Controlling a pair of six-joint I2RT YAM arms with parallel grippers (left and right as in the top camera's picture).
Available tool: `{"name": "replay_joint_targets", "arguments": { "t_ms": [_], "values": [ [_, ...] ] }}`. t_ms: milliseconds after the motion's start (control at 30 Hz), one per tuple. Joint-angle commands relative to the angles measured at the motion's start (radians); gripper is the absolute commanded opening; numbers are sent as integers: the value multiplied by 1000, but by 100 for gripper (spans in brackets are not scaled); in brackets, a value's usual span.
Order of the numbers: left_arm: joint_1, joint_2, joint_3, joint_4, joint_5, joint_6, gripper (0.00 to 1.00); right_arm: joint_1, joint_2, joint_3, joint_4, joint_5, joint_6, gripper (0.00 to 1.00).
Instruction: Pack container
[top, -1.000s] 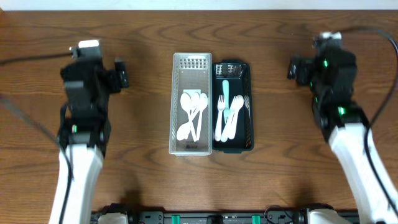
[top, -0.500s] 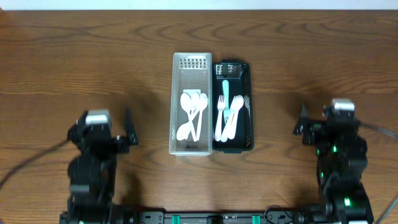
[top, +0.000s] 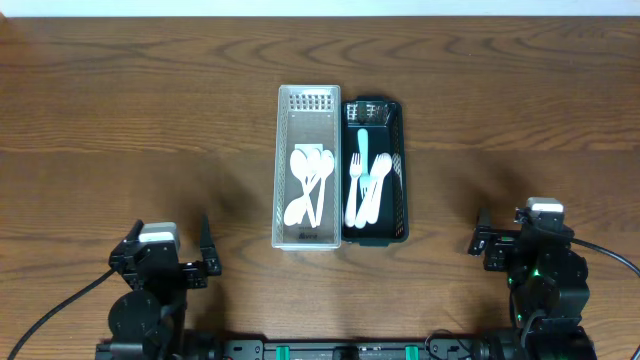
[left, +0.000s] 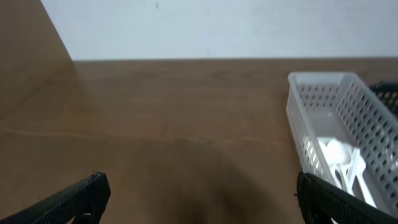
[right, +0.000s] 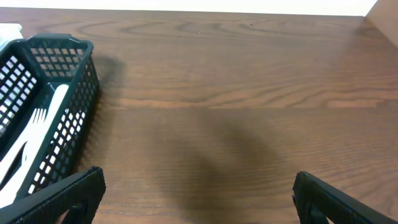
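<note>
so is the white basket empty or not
Not empty: the white basket holds several white spoons, seen from overhead.

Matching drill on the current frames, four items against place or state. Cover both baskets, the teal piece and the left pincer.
Column 1
1. white basket
2. dark basket
3. teal utensil
4. left pincer

Column 2
a. open, holding nothing
b. lies in the dark basket
c. holds white spoons
d. holds white forks

Pairs: 1-c, 2-d, 3-b, 4-a
</note>
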Motion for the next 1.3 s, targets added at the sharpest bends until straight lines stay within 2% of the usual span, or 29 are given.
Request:
{"name": "replay_joint_targets", "arguments": {
  "t_ms": [0,533,700,800,900,1133,1167,1267],
  "values": [
    [-3,-4,-5,-41,10,3,98,8,-7,-6,-6,-16,18,99],
    [-3,-4,-5,-408,10,3,98,8,-24,-6,-13,-16,18,99],
    [-3,-4,-5,-428,10,3,98,10,-152,-9,-127,-40,-2,99],
    [-3,-4,-5,-428,10,3,98,17,-270,-46,-154,-78,-67,99],
    [-3,-4,-5,-428,10,3,98,21,-294,-126,-31,-99,-104,99],
    [-3,-4,-5,-428,10,3,98,20,-308,-396,567,-128,-150,99],
    [-3,-4,-5,-428,10,3,98,20,-308,-422,615,-126,-167,99],
    [-3,-4,-5,-428,10,3,98,21,-308,-418,590,-117,-218,99]
  ]
}}
